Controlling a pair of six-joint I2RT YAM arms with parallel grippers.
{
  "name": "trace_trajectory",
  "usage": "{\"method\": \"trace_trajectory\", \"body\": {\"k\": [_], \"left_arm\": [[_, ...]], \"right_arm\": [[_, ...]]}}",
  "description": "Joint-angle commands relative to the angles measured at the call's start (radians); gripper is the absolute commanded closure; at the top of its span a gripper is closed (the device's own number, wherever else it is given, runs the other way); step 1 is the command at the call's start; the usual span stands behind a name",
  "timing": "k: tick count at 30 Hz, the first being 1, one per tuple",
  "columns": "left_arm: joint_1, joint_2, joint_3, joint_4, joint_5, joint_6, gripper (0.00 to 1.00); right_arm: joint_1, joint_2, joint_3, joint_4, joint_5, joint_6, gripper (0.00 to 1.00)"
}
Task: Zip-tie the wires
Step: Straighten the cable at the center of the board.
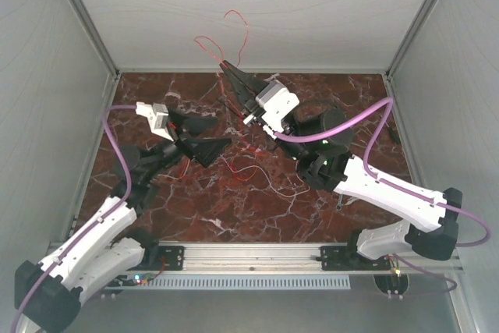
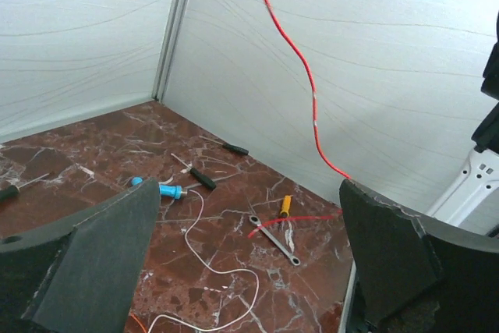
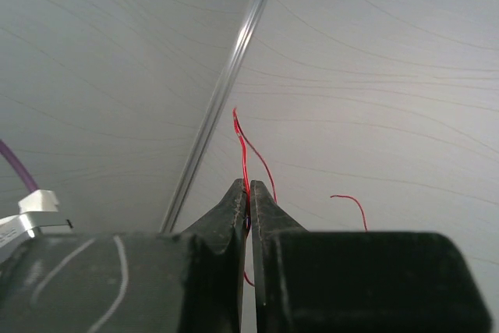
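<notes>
Right tool (image 3: pixel 249 190) clamps red wires (image 3: pixel 242 150) aloft; left tool (image 2: pixel 249 193) gapes wide.

A wrench (image 2: pixel 274 240) lies on the marbled worktop (image 2: pixel 93 146). A yellow handle (image 2: pixel 285 205) sits at its 12 o'clock, a blue screwdriver (image 2: pixel 161 189) at 10.

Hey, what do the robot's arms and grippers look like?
The left arm and right arm have white shells with black joints, and a purple cable runs along each. The left gripper and right gripper have black wedge-shaped fingers.
</notes>
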Motion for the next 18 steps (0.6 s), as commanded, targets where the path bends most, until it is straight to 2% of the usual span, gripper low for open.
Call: {"method": "trace_trajectory", "body": {"k": [1,3,10,13,16,18], "left_arm": [[-0.003,0.017,0.056,0.065,0.030,-0.018,0.05],[-0.003,0.009,0.055,0.020,-0.044,0.009,0.06],[-0.003,0.012,0.044,0.003,-0.077,0.072,0.03],[-0.003,0.027,0.053,-0.012,-0.165,0.133,0.02],[-0.003,0.047,0.064,-0.020,-0.274,0.188,0.15],[-0.003,0.073,0.068,-0.013,-0.299,0.220,0.35]], "right_arm": [[0.032,-0.016,0.002,0.035,0.000,-0.036,1.00],[0.042,-0.016,0.002,0.032,-0.002,-0.039,1.00],[0.057,-0.027,0.002,0.033,-0.005,-0.034,1.00],[0.060,-0.028,0.008,0.031,-0.013,-0.017,1.00],[0.063,-0.022,0.018,0.023,-0.017,-0.008,1.00],[0.068,-0.020,0.024,0.022,-0.017,-0.009,1.00]]}}
